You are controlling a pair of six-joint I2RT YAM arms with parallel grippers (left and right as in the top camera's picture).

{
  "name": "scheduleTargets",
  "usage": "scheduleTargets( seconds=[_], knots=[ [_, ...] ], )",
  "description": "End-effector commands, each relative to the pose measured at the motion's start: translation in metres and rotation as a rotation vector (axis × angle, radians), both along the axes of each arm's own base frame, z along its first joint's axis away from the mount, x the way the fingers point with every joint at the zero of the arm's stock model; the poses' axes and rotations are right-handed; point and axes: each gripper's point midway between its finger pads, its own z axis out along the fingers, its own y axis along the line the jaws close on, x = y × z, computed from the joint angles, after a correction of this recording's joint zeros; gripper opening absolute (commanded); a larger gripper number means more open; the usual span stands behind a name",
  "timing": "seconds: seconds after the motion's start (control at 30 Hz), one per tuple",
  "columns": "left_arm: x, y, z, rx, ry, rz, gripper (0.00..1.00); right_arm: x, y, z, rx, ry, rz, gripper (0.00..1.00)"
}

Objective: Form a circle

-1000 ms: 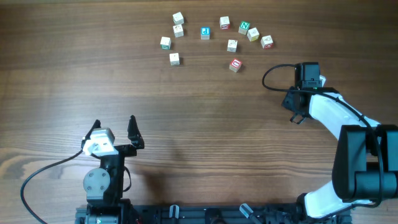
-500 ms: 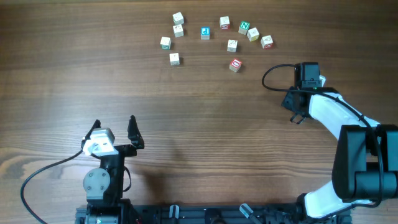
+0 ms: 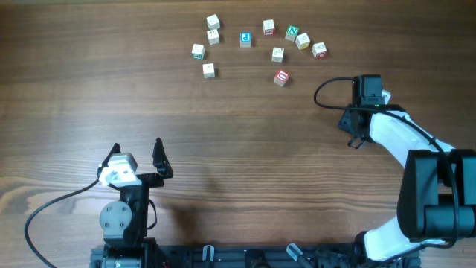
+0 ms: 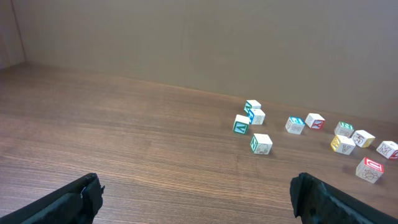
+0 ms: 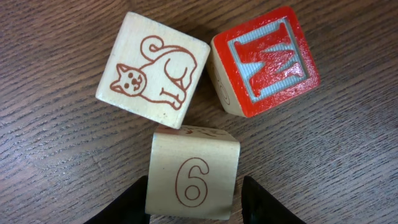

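Note:
Several small letter blocks lie in a loose arc at the table's far side, from a white one on the left to a red one on the right; the left wrist view shows them too. In the right wrist view a block marked 6 lies on the table between the fingers of my right gripper, which is open, with bare wood showing between the block and the right finger. Just beyond it sit a cat block and a red block. The right wrist hides these three from overhead. My left gripper stands open with nothing in it.
A black cable loops off the right wrist. A brown wall rises behind the table's far edge. Bare wood lies between the left gripper and the arc of blocks.
Nothing has shifted in the overhead view: both arms and the blocks stay where they were. The right gripper's jaws have not visibly changed.

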Motion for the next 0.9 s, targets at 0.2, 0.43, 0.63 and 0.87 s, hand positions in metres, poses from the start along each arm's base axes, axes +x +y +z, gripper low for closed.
scheduleTargets(
  seconds=[0.2, 0.43, 0.63, 0.87],
  knots=[
    [0.000, 0.000, -0.001, 0.022, -0.003, -0.006, 1.00, -0.020, -0.003, -0.016, -0.020, 0.074, -0.006, 0.47],
    [0.000, 0.000, -0.001, 0.022, -0.003, -0.007, 1.00, -0.020, 0.000, -0.011, 0.001, 0.065, 0.001, 0.50],
    [0.000, 0.000, -0.001, 0.022, -0.003, -0.007, 1.00, -0.022, 0.005, -0.009, 0.028, 0.069, 0.011, 0.61],
    [0.000, 0.000, -0.001, 0.022, -0.003, -0.007, 1.00, -0.021, 0.017, 0.002, 0.084, 0.050, 0.058, 0.68]
  ],
)
